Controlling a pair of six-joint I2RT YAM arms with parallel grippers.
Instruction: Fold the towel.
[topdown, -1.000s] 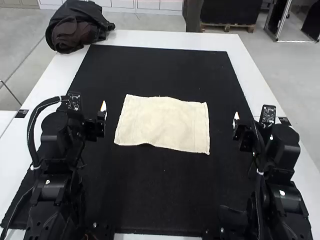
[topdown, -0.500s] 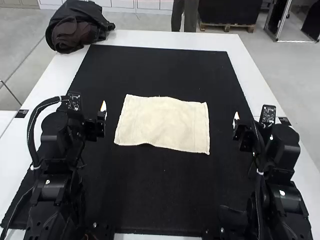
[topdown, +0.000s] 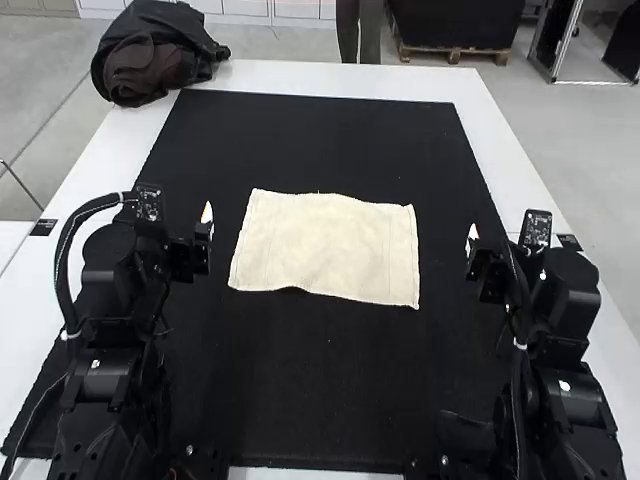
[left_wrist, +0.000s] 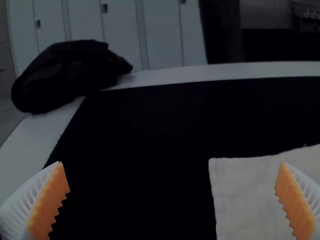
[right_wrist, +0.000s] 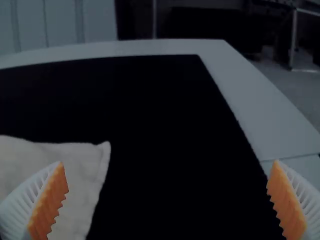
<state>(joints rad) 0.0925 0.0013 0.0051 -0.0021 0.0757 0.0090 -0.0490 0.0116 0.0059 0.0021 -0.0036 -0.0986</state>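
High view: 1 towel (topdown: 326, 247), cream, spread on black mat (topdown: 330, 400), between the 2 grippers, touching neither. Left gripper (topdown: 208, 222): jaws wide apart. Right gripper (topdown: 472, 240): jaws wide apart. Dark bag (topdown: 152, 55) at table's (topdown: 330, 79) far left corner.

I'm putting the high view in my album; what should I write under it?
A cream towel lies spread on a black mat between two robot arms.
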